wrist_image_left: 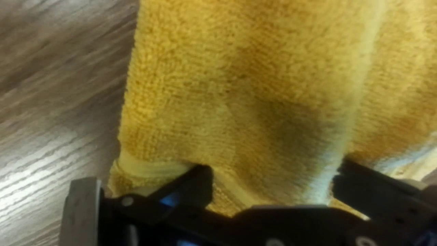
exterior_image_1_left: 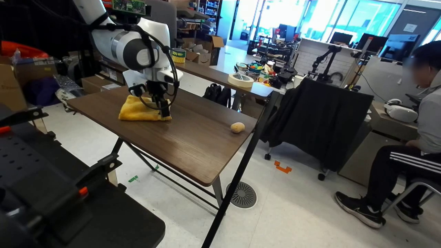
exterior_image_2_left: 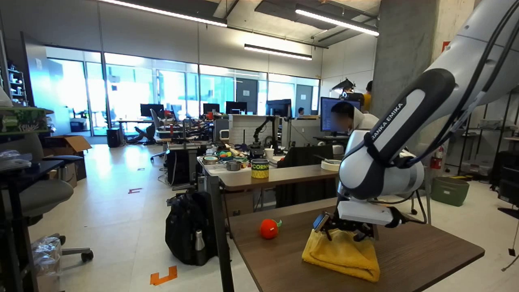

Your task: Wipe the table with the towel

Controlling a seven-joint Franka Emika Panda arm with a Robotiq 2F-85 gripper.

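The towel (exterior_image_1_left: 137,110), a folded yellow cloth, lies on the brown wood-grain table (exterior_image_1_left: 193,148). In an exterior view its layered front edge shows, with the towel (exterior_image_2_left: 340,257) directly under my gripper (exterior_image_2_left: 344,236). Seen from the wrist, the gripper (wrist_image_left: 273,174) has its dark fingers (wrist_image_left: 196,182) spread wide, and a raised part of the yellow towel (wrist_image_left: 239,75) fills the space between them. The fingers reach down into the cloth, one close to a hemmed edge. Whether either pad presses on it I cannot tell. Bare tabletop (wrist_image_left: 58,89) shows at the left there.
A beige, potato-like ball (exterior_image_1_left: 237,127) sits near one end of the table. A red-orange round object (exterior_image_2_left: 269,228) with a green stem also stands on it. Behind is a second table with a corn can (exterior_image_2_left: 260,168) and a tape roll (exterior_image_1_left: 240,80).
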